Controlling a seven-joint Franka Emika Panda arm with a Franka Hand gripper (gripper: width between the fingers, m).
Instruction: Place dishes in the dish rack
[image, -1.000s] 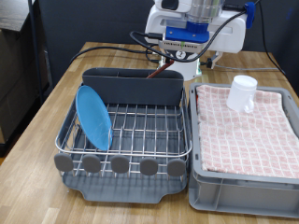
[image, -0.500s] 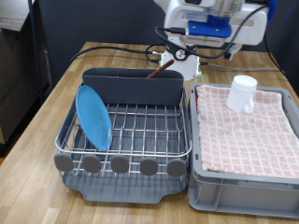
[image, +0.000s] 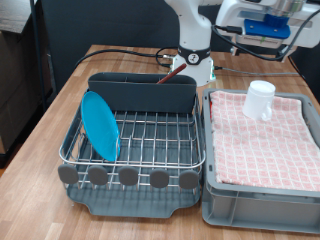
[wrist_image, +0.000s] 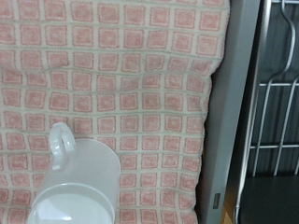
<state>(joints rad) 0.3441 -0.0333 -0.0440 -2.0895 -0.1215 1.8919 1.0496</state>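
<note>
Even, bright overhead lighting; soft shadows only. Exterior view sharp, its background dark. Wrist view slightly soft, cup (wrist_image: 77, 187) overexposed.

This looked like a robotics lab staged as a kitchen corner: a pale wooden surface (image: 45, 125) carried a wire dish rack (image: 135, 140) and a grey crate (image: 262, 195), with black cables (image: 120, 52) trailing from a white robot arm (image: 192, 28) against dark panels (image: 100, 20) behind.

plate (image: 99, 124) light blue | cup (image: 259, 99) white | spoon (image: 171, 72) reddish-brown | rack (image: 150, 140) silver wire, dark grey tray | cloth (image: 262, 135) red-and-white checked | crate (image: 255, 208) grey | desk (image: 45, 170) light wood
</note>
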